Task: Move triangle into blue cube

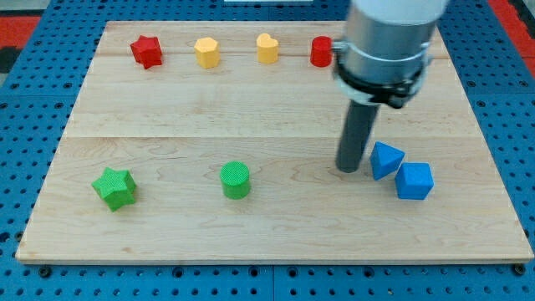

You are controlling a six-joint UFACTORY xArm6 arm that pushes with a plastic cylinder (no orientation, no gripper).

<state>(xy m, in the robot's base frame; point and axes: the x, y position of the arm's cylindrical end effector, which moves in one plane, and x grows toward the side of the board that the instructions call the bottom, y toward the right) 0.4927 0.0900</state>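
Note:
A blue triangle block (384,159) lies at the view's right, touching or nearly touching the blue cube (415,181) just below and to its right. My tip (349,170) stands on the board just left of the blue triangle, very close to its left side. The dark rod rises from there to the grey arm body at the view's top.
A green star (114,187) and a green cylinder (236,180) sit at the lower left. Along the top edge are a red star (146,51), a yellow hexagon-like block (206,52), a yellow heart (267,48) and a red block (321,52) partly hidden by the arm.

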